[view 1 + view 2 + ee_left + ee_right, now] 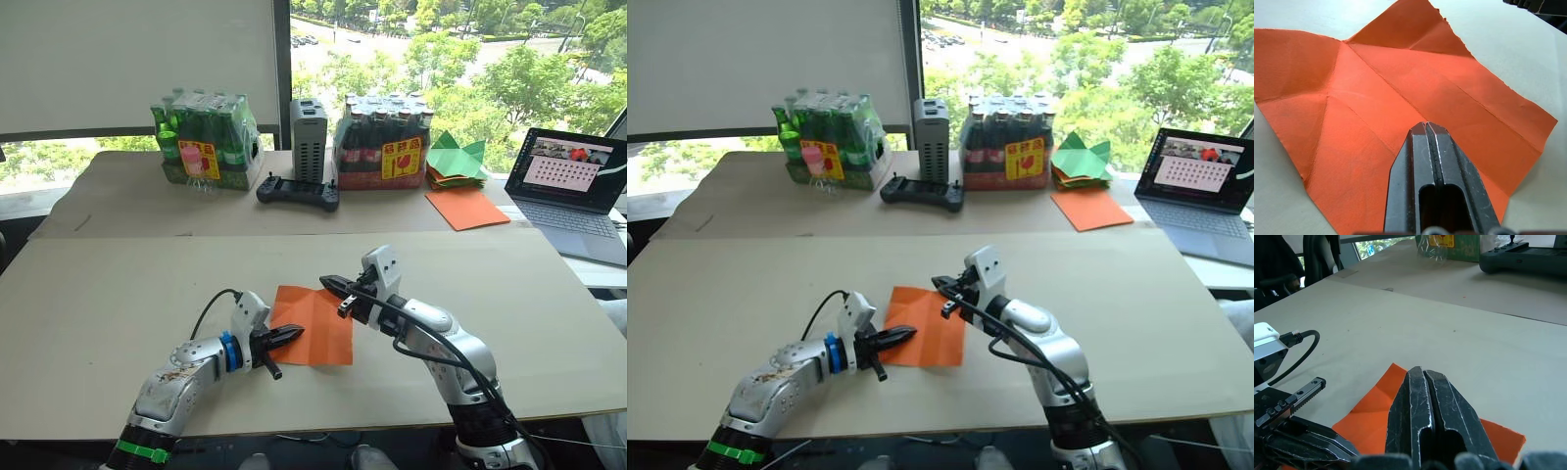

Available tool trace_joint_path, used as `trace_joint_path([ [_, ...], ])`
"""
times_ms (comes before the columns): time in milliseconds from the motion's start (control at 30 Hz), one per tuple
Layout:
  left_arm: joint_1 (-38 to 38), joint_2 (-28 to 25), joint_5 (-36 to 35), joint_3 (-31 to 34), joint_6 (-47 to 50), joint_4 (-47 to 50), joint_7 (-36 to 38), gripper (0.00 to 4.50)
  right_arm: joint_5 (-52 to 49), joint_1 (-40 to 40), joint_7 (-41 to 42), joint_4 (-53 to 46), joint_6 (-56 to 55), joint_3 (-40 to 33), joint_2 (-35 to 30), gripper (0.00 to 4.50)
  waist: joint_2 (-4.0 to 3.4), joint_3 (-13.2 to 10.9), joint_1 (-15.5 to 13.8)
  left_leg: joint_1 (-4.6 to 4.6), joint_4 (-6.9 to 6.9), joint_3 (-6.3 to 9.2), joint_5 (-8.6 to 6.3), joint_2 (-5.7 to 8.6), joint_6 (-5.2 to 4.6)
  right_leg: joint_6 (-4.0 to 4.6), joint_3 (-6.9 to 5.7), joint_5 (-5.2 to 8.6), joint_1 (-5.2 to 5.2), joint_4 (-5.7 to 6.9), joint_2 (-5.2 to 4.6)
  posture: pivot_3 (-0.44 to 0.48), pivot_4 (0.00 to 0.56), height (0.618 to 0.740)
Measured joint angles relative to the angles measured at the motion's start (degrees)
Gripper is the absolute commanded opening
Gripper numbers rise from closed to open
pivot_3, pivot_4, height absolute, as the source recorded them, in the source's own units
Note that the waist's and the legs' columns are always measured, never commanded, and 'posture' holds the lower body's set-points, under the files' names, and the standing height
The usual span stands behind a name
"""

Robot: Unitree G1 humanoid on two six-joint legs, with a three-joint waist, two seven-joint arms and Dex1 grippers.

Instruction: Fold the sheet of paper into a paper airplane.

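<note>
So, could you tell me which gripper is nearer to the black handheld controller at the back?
The right. The right gripper sits at the orange sheet's far edge, closer to the black controller; the left gripper is at the sheet's near left edge.

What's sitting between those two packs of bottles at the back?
A grey upright box stands between the green bottle pack and the dark bottle pack, with a black handheld controller lying just before it, in the left eye view.
</note>
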State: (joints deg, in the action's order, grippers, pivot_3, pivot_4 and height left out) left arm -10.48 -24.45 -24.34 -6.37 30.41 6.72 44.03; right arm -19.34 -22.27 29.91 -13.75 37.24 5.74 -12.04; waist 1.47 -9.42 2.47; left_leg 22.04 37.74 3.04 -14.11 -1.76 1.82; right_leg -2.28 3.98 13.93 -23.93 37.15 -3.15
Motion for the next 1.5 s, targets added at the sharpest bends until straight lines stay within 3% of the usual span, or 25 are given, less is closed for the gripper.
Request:
trace_joint_path([
  [33, 0.0, 0.0, 0.0, 0.0, 0.0, 0.0, 0.0, 0.00, 0.0, -0.1, -0.1, 0.0, 0.0, 0.0, -0.3, 0.03, 0.00, 0.0, 0.0, 0.00, 0.00, 0.00, 0.00, 0.00, 0.00, 0.00, 0.00, 0.00, 0.00, 0.00, 0.00, 0.000, 0.150, 0.740],
  [67, 0.0, 0.0, 0.0, 0.0, 0.0, 0.0, 0.0, 0.00, 0.1, -0.2, -0.1, 0.0, 0.0, 0.0, -0.8, 0.30, 0.00, 0.0, 0.0, 0.01, 0.00, 0.00, 0.00, 0.00, 0.00, 0.00, 0.00, 0.00, 0.00, -0.01, 0.00, 0.000, 0.150, 0.740],
  [300, 0.0, 0.0, 0.0, 0.0, 0.1, 0.0, 0.0, 0.00, 0.1, -0.6, -2.5, 0.8, -0.1, -1.1, -0.8, 2.59, 0.00, 0.0, 0.0, 0.01, 0.00, -0.01, 0.00, 0.00, 0.00, 0.00, 0.00, 0.00, 0.00, -0.01, 0.00, 0.000, 0.150, 0.740],
  [633, 0.0, 0.0, 0.0, 0.0, 0.3, 0.1, 0.0, 0.00, 1.8, -0.9, -7.5, 7.0, 0.6, -2.6, -0.2, 2.59, 0.00, 0.0, 0.0, 0.02, 0.00, -0.01, 0.00, 0.00, 0.00, 0.00, 0.00, 0.00, -0.01, -0.01, 0.00, 0.000, 0.150, 0.740],
  [1233, 0.0, 0.0, 0.0, 0.2, 0.8, 0.4, -0.2, 0.00, -0.1, 0.7, -6.3, 5.6, 6.0, -2.2, 0.2, 2.59, 0.00, 0.0, 0.0, 0.02, 0.00, -0.01, 0.00, 0.00, 0.00, 0.00, 0.00, 0.00, -0.01, -0.01, 0.00, 0.000, 0.150, 0.740],
  [1267, 0.0, 0.0, 0.0, 0.2, 0.8, 0.4, -0.2, 0.00, -0.1, 0.7, -6.2, 5.4, 6.0, -2.1, 0.1, 2.06, 0.00, 0.0, 0.0, 0.02, 0.00, -0.01, 0.00, 0.00, 0.00, -0.01, 0.01, 0.00, -0.01, -0.01, 0.00, 0.000, 0.150, 0.740],
  [1467, 0.1, 0.0, 0.0, 0.2, 0.8, 0.5, -0.3, 0.00, 0.0, 0.9, -4.4, 3.9, 6.0, -0.2, -1.2, 0.05, 0.00, 0.0, 0.0, 0.02, 0.00, -0.01, 0.00, 0.00, 0.00, 0.00, 0.01, 0.00, -0.02, -0.02, 0.00, 0.000, 0.150, 0.740],
  [1500, 0.1, 0.0, 0.0, 0.2, 0.8, 0.5, -0.3, 0.00, 0.0, 1.0, -4.1, 3.7, 6.0, 0.5, -1.5, 0.05, 0.00, 0.0, 0.0, 0.02, 0.00, -0.01, 0.00, 0.00, 0.00, 0.00, 0.00, 0.00, -0.02, -0.01, 0.00, 0.000, 0.150, 0.740],
])
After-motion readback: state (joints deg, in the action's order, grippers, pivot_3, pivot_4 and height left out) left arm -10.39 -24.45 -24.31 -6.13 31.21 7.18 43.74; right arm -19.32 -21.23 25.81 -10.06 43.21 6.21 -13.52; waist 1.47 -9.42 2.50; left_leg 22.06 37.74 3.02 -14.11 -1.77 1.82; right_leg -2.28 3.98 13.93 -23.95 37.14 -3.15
